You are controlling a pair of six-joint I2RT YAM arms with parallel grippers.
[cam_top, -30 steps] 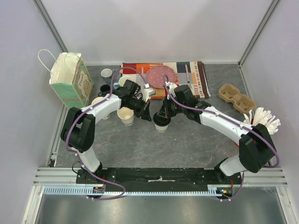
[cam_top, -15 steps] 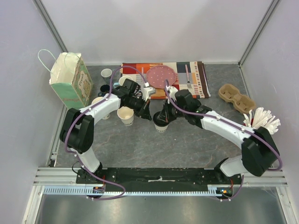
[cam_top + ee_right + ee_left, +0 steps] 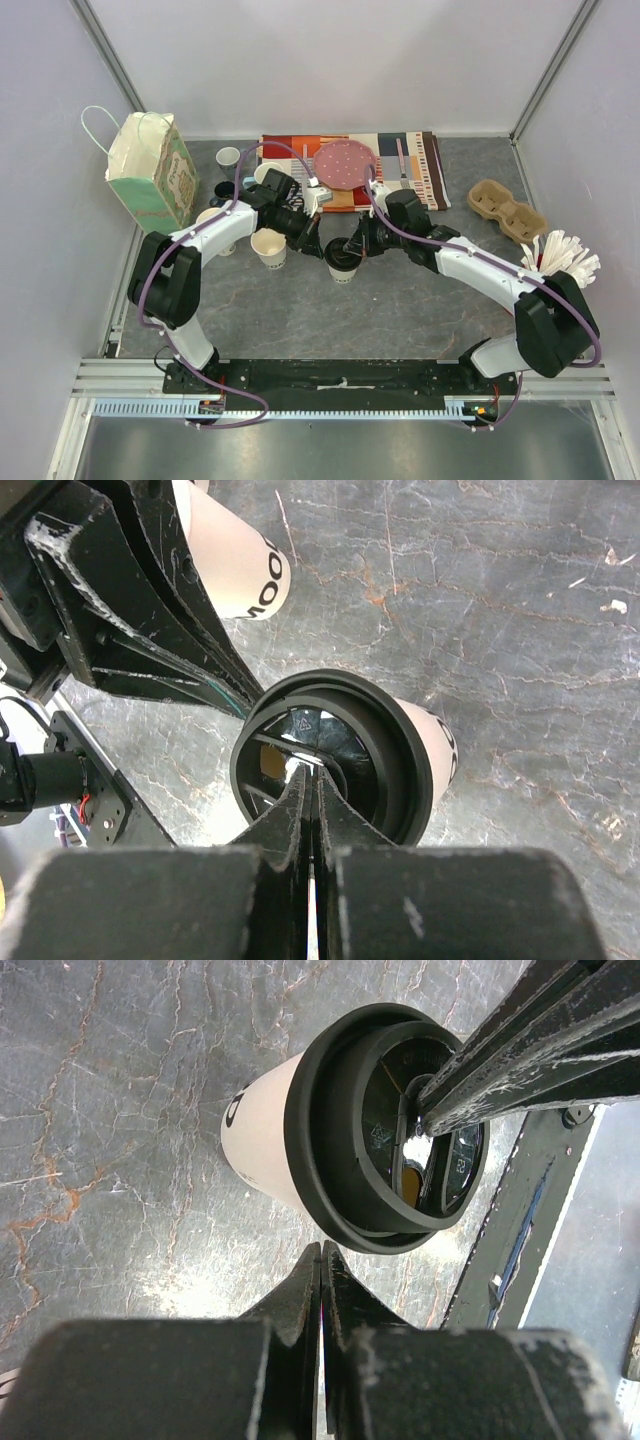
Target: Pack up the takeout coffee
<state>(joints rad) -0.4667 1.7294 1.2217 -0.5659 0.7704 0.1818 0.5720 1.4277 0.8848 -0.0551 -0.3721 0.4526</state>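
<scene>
A cream paper cup (image 3: 343, 270) with a black lid (image 3: 341, 254) on it stands upright mid-table. The lid also shows in the left wrist view (image 3: 385, 1130) and the right wrist view (image 3: 335, 755). My right gripper (image 3: 352, 247) is shut, and its tips (image 3: 310, 775) rest on the lid's top. My left gripper (image 3: 312, 245) is shut and empty, with its tips (image 3: 321, 1252) just beside the lid's rim. A second cream cup (image 3: 268, 248) stands open, without a lid, to the left. It also shows in the right wrist view (image 3: 235, 565).
A paper bag (image 3: 150, 170) stands at the far left, with small mugs (image 3: 228, 158) beside it. A pink plate (image 3: 345, 163) lies on a striped cloth (image 3: 420, 165) at the back. A cardboard cup carrier (image 3: 508, 212) and white utensils (image 3: 565, 255) lie at the right.
My right wrist has shifted a little to the right while its tips stay on the lidded cup. The left arm has hardly moved.
</scene>
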